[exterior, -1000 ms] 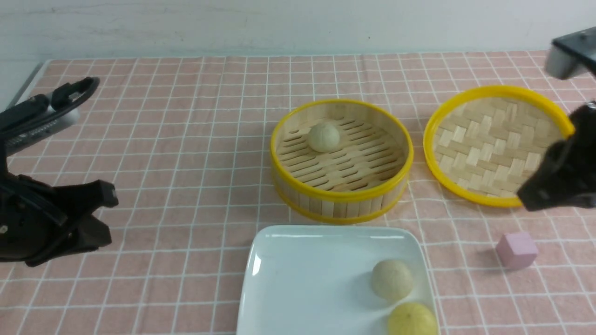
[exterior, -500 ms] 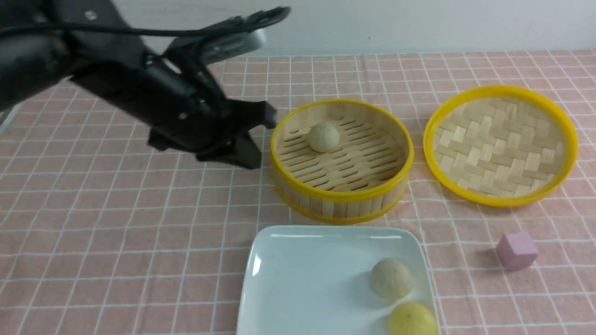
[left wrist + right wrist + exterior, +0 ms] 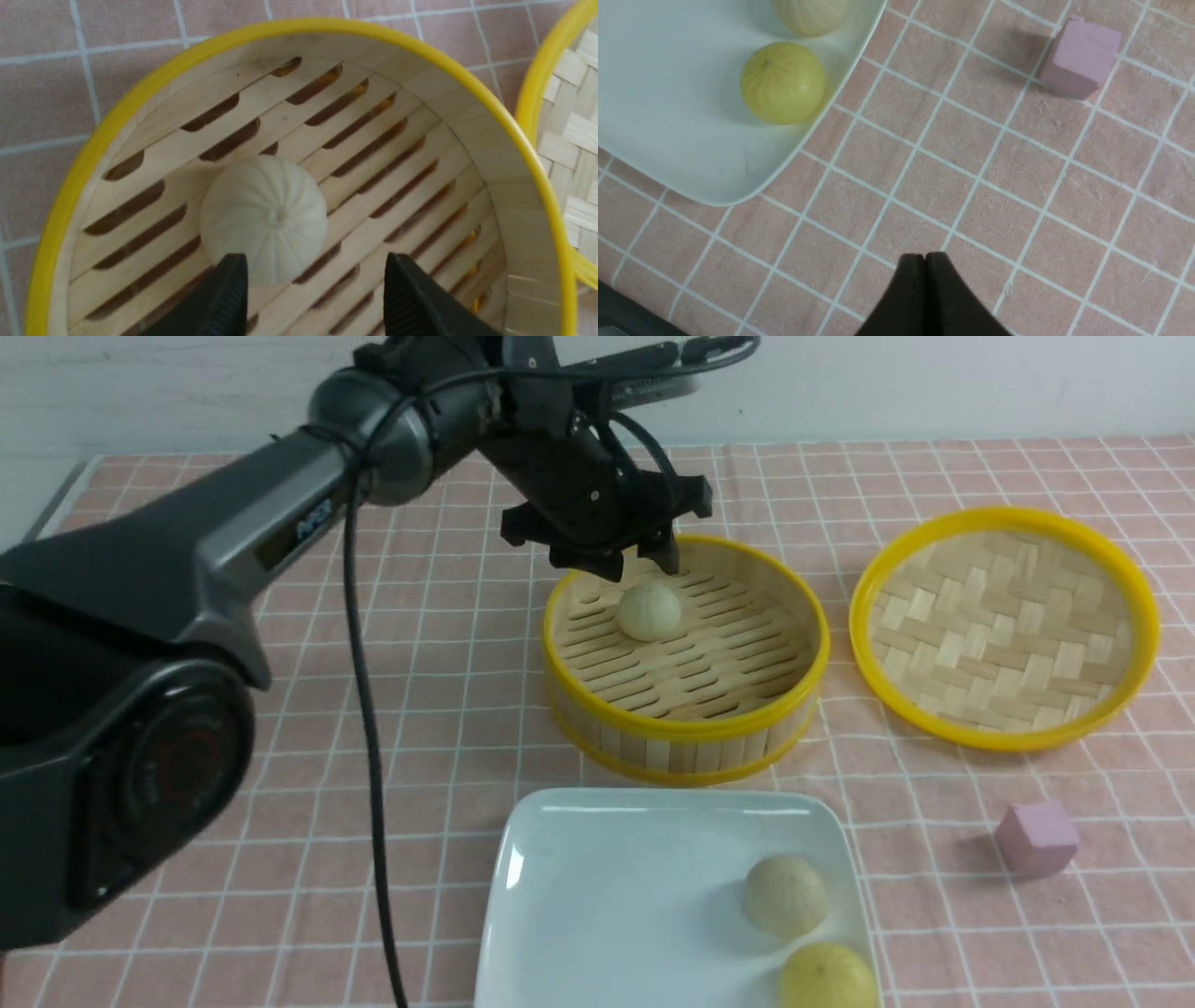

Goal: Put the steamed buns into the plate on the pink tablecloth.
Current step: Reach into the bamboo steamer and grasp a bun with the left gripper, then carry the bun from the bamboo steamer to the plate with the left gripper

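Left gripper (image 3: 639,563) spread wide, empty, just above steamed bun (image 3: 650,611) inside steamer (image 3: 691,733), seemingly not touching. Right gripper (image 3: 924,257) clamped shut, holding nothing.

The front view's lower edge is cutting off the yellow ball (image 3: 827,978) and the near side of the plate (image 3: 597,896). The left tool (image 3: 635,565) is hiding part of the far rim of the steamer (image 3: 686,728). In the left wrist view, one finger (image 3: 224,298) is covering part of the bun in the steamer (image 3: 264,214). The right wrist view is showing only the tips of the right tool (image 3: 924,257) and is cropping the bun on the plate (image 3: 810,14).
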You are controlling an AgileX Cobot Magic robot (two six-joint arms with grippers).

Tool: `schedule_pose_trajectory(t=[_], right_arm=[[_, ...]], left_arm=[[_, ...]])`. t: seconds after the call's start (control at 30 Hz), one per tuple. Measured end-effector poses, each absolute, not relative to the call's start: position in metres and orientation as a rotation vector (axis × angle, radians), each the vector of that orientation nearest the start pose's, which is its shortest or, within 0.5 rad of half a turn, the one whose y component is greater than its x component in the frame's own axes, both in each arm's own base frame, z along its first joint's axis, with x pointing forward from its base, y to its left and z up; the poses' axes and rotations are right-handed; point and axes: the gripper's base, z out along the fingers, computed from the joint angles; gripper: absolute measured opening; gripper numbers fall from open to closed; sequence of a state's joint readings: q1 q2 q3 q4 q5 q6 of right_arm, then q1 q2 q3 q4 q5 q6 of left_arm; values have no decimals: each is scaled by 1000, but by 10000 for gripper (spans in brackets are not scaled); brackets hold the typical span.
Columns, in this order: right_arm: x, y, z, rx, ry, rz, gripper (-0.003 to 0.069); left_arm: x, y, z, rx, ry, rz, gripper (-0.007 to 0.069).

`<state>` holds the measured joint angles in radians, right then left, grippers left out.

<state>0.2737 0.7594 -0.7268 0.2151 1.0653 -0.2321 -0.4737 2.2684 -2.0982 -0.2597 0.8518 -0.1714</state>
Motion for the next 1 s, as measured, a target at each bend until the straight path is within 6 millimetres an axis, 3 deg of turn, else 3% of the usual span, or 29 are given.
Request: schedule_pose_trajectory(t=[0.2, 0.3, 0.37, 0.5, 0.6, 0.67, 0.7, 0.77, 0.8, 0.87, 0.97, 1.0], right_arm=[[111, 49, 306, -579, 2500, 296, 1], [111, 49, 306, -578, 2499, 296, 1], [111, 49, 306, -577, 2497, 296, 3], [111, 49, 306, -577, 2497, 296, 5], [111, 49, 306, -577, 2497, 296, 6], [111, 49, 306, -576, 2492, 296, 9], [111, 49, 306, -576, 2492, 296, 10], [112, 49, 307, -572, 2484, 295, 13], [112, 49, 307, -572, 2484, 295, 13], [112, 49, 307, -571, 2480, 295, 14], [112, 49, 307, -570, 2479, 296, 17], [112, 49, 307, -570, 2479, 296, 18]], left_arm=[[463, -256, 201, 248, 2614, -540, 385], [464, -257, 196, 246, 2616, -538, 282], [465, -257, 198, 247, 2611, -540, 148], [462, -257, 202, 252, 2625, -542, 43], [456, -253, 222, 281, 2640, -526, 29], [444, -245, 256, 328, 2652, -483, 29], [442, -244, 264, 331, 2641, -482, 29], [421, -229, 322, 364, 2581, -432, 29], [419, -228, 326, 367, 2578, -426, 29], [392, -210, 379, 377, 2511, -389, 29], [366, -197, 410, 392, 2469, -378, 29], [356, -195, 412, 409, 2482, -372, 29]])
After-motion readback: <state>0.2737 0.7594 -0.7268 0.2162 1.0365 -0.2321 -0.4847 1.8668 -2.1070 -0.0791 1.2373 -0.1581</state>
